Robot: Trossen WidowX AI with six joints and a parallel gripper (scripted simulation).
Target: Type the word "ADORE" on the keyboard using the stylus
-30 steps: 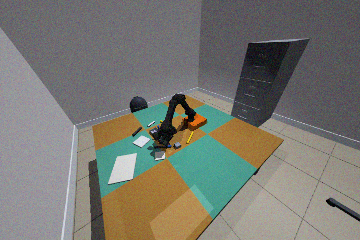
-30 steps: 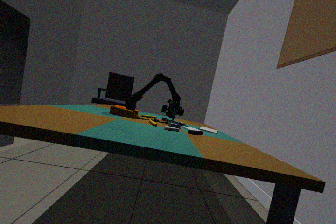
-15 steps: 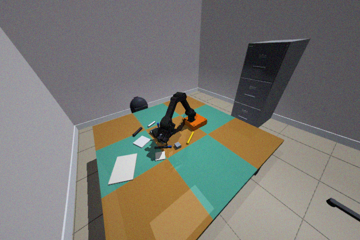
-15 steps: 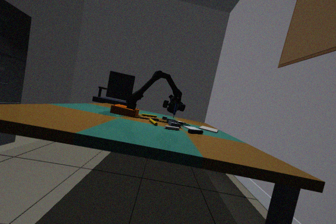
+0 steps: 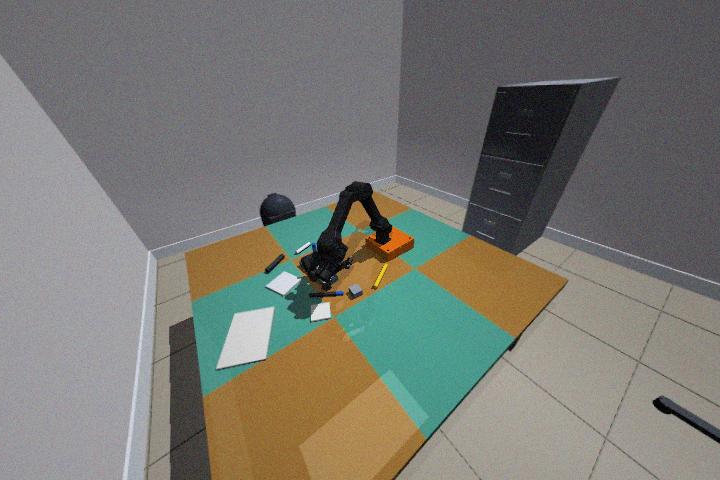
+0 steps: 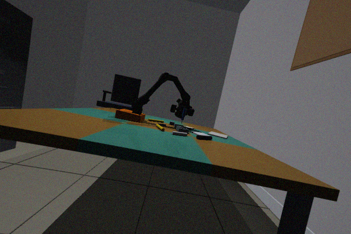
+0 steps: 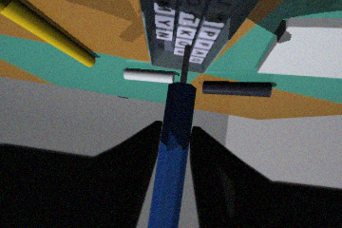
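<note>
My gripper [image 7: 176, 130] [image 6: 183, 111] is shut on the blue stylus [image 7: 171, 171] [image 6: 183, 113], which points down with its thin dark tip foremost. The dark grey keyboard [image 7: 184, 32] [image 6: 182, 128] lies below, with rows of white key labels. In the wrist view the tip overlaps labels near the keyboard's end, around K and U. In the exterior view the tip appears a little above the keyboard; contact with a key cannot be made out. In the top view the gripper and arm hide most of the keyboard.
A black marker [image 5: 274, 263] [image 7: 237, 88] and a white marker [image 5: 302, 247] [image 7: 147, 75] lie past the keyboard's end. Yellow sticks [image 5: 379, 276] [image 6: 160, 126], a grey cube [image 5: 355, 291], a black-and-blue pen [image 5: 326, 294] and white pads [image 5: 283, 283] lie around it.
</note>
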